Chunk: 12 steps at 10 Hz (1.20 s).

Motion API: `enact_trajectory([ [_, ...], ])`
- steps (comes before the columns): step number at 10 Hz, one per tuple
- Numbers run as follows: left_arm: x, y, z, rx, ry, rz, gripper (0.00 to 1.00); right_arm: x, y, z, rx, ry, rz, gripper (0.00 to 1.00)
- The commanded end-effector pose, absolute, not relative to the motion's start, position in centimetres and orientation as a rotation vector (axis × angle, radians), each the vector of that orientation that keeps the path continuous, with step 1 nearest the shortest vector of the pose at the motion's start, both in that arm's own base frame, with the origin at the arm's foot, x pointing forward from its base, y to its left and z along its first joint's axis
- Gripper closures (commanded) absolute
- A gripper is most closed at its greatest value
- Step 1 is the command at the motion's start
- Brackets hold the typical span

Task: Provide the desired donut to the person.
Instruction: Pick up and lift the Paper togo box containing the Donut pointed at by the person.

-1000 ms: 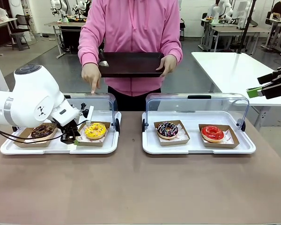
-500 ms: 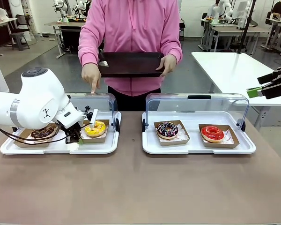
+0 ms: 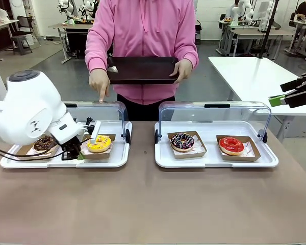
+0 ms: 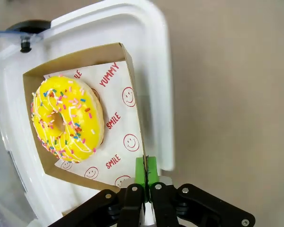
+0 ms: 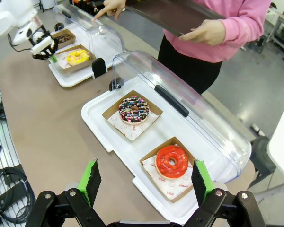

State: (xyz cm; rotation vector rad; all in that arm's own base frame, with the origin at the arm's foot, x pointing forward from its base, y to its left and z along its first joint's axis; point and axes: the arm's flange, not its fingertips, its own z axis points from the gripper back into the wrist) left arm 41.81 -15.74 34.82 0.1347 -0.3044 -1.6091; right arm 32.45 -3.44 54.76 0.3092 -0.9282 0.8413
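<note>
My left pincer [image 4: 146, 164] pinches the brown cardboard tray [image 4: 75, 59], white paper liner [image 4: 119, 101] printed "YUMMY", "SMILE", under yellow sprinkled ring donut [image 4: 71, 125]; right pincer [image 5: 146, 177] spread.

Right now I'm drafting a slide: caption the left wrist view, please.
Left gripper shut on the rim of a cardboard tray carrying a yellow sprinkled donut, in a white display tray.

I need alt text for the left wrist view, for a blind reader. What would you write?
The left gripper pinches the edge of a cardboard tray holding a yellow sprinkled donut, over a white plastic tray on a brown table.
</note>
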Motion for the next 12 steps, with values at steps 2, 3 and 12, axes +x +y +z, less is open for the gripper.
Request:
enact_trajectory([
  [2,35.4,-14.2,38.5,0.143,-0.319,-1.690,1.00,32.5,-3.4,54.6,0.310,-0.925,0.846,0.00],
  [3,34.1,-13.9,39.6,0.075,-0.301,-1.729,1.00,32.5,-3.4,54.6,0.310,-0.925,0.846,0.00],
  [12,25.4,-8.3,53.4,0.123,-0.414,-1.823,1.00,32.5,-3.4,54.6,0.310,-0.925,0.846,0.00],
])
